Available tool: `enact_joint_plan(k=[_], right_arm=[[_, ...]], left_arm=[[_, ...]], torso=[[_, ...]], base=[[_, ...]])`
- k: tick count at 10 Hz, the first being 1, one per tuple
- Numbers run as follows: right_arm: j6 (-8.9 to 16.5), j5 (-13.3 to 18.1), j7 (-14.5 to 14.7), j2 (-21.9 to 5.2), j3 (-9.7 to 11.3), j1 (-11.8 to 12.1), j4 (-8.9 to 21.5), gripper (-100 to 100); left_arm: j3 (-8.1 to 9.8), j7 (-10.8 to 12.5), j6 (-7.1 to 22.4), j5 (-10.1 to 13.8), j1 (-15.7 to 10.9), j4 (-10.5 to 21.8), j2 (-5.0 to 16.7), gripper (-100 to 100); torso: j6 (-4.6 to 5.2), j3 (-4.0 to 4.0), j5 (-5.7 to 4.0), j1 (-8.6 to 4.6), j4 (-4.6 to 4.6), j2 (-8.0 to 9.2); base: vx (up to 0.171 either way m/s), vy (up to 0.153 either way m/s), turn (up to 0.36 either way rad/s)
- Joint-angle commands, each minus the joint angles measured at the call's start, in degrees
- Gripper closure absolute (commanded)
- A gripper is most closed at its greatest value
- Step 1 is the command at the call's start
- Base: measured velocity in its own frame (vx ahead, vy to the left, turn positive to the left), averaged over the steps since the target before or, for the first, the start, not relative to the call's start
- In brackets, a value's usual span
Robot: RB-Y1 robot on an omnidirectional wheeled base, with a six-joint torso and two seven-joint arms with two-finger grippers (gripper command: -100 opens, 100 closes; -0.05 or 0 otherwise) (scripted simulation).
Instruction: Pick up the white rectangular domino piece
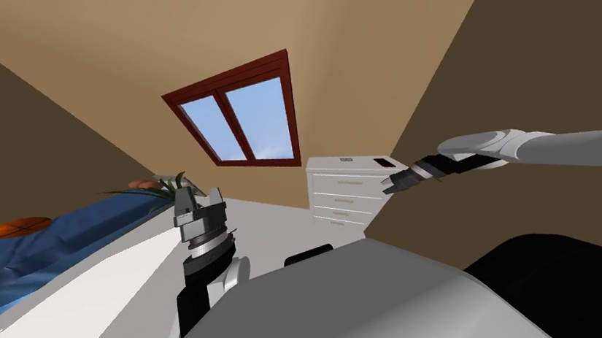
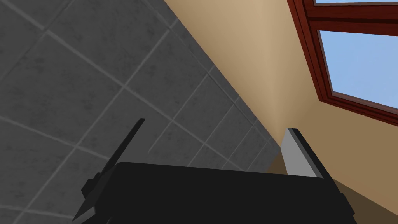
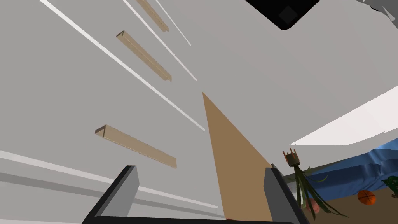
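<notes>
item: domino piece [image 1: 346,159]. a small pale rectangle, whitish grey, lying flat on the top of the dresser [image 1: 338,200] near the back edge of that top. too small to tell any markings or its thickness. nothing touches it.

location: the dresser is white with four drawers and stands against the tan wall below and to the right of the red-framed window [image 1: 240,116].

neighbour on the same top: a flat black item [image 1: 384,162] with rounded corners, nearer the right end and apart from the domino piece.

right gripper [image 1: 387,186]: held out on a long, nearly level arm in front of the dresser's right end, at about the height of its top and clear of it. its two fingers [image 3: 125,187] stand wide apart with nothing between them. they point at the drawer fronts, where tan bar handles [image 3: 136,146] show. the black item is closer to this gripper than the domino piece is.

left gripper [image 1: 196,196]: raised upright just above the chest, beside the bed, well away from the dresser. its blades are spread apart and empty.

other contents: bed with a blue cover [image 1: 66,237]; an orange ball [image 1: 19,227] on it; a long-leaved plant [image 1: 172,181] past the bed's end; pale grey floor [image 1: 277,222].
</notes>
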Motion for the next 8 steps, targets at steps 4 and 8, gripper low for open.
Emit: enact_joint_plan(k=[4,8], right_arm=[[-0.56,1.70,0.17,-3.98,1.92,-1.71,2.03,-100],[-0.76,2.68,1.52,-9.74,4.75,-1.60,4.80,-100]], left_arm=[[0.00,0.00,0.00,0.00,0.00,0.00,0.00,0],[0.00,0.00,0.00,0.00,0.00,0.00,0.00,0]], torso=[[0.03,0.02,-0.02,0.00,0.01,0.05],[0.06,0.06,-0.04,-0.01,0.03,0.10]], base=[[0.054,-0.007,0.108],[0.053,-0.012,0.193]])
